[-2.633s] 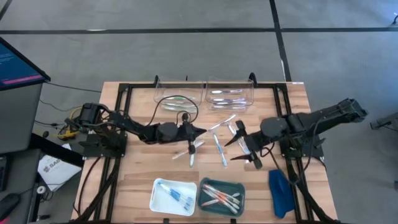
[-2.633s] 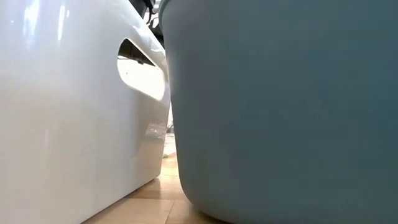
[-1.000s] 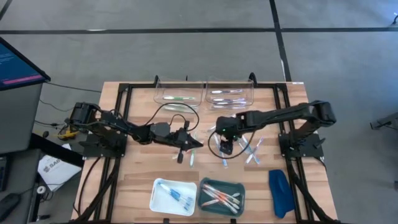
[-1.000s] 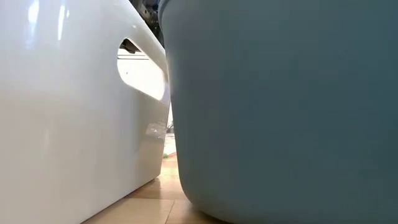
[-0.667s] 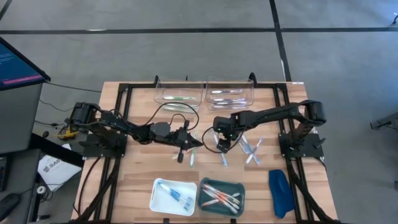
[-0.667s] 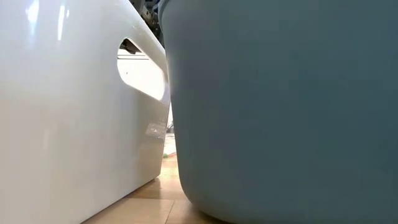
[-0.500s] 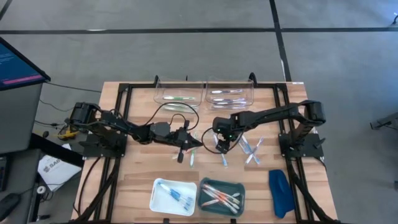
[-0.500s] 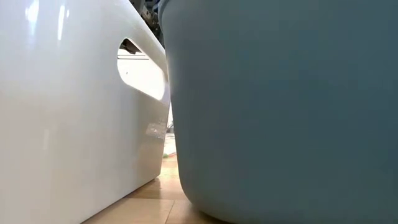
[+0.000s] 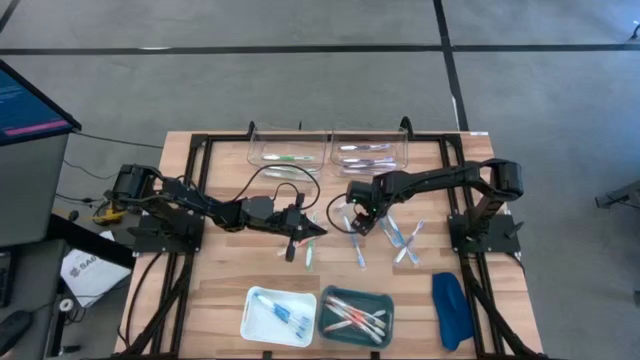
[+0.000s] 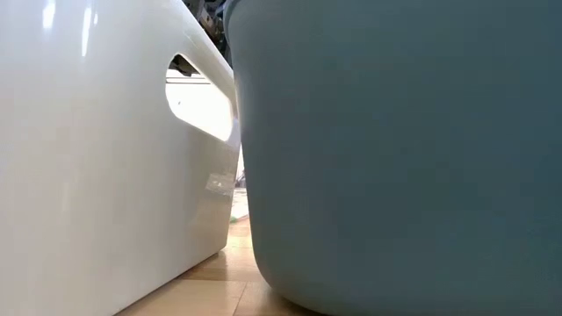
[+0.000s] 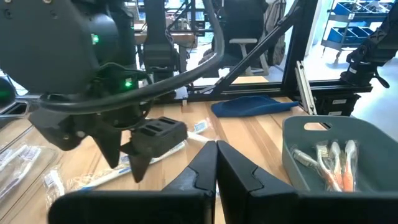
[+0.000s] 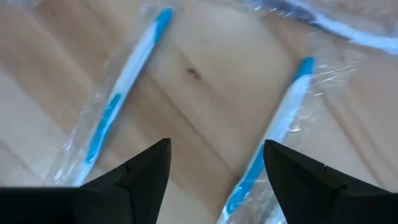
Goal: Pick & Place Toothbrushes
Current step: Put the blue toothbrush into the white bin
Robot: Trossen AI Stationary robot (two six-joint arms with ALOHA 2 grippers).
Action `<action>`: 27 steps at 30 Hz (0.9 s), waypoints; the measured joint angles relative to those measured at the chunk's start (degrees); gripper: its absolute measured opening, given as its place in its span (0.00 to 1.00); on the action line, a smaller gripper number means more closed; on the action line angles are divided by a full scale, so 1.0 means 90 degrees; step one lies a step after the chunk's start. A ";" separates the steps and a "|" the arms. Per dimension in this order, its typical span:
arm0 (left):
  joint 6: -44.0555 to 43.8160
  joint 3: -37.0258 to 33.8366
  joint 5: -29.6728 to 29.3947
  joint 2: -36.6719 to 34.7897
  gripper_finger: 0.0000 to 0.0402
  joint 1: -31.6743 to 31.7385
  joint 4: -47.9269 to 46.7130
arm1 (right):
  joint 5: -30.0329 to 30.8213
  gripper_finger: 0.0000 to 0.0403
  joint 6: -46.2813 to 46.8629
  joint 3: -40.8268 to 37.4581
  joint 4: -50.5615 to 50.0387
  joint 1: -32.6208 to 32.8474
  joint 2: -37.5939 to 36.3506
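Observation:
Several clear-wrapped toothbrushes lie flat and loose on the wooden table's middle (image 9: pixel 358 250). My right gripper (image 9: pixel 358 220) hovers open over them, pointing down. In the right wrist view its fingers (image 12: pixel 214 177) stand above bare wood, with one blue-and-white wrapped toothbrush (image 12: pixel 118 102) on one side and another (image 12: pixel 273 134) close to the other finger, touching neither. My left gripper (image 9: pixel 316 231) is shut and well above the table, just left of the right one; in the left wrist view (image 11: pixel 216 152) nothing shows between its fingers. More toothbrushes lie in the teal tray (image 9: pixel 355 312) and the white tray (image 9: pixel 280 315).
Two clear bins (image 9: pixel 285 152) (image 9: pixel 370 152) holding toothbrushes stand at the far edge. A dark-blue oblong object (image 9: pixel 450 310) lies near the right near corner. A black cable (image 9: pixel 285 170) loops over the left arm. The low view is blocked by the white bin wall (image 10: pixel 105 158) and the teal bin wall (image 10: pixel 404 158).
My right gripper has crept a short way toward the table's far edge over the loose toothbrushes, staying open. The toothbrushes on the table have not shifted.

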 joint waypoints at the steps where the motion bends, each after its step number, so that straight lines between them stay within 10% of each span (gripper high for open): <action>1: 0.0000 0.0000 0.0000 0.0000 0.00 0.0000 0.0000 | 0.0044 0.62 -0.0002 0.0000 -0.0007 -0.0033 0.0000; 27: -0.0002 0.0000 0.0003 0.0000 0.00 0.0000 -0.0002 | 0.0348 0.59 -0.0728 -0.0072 -0.0278 -0.0080 0.0444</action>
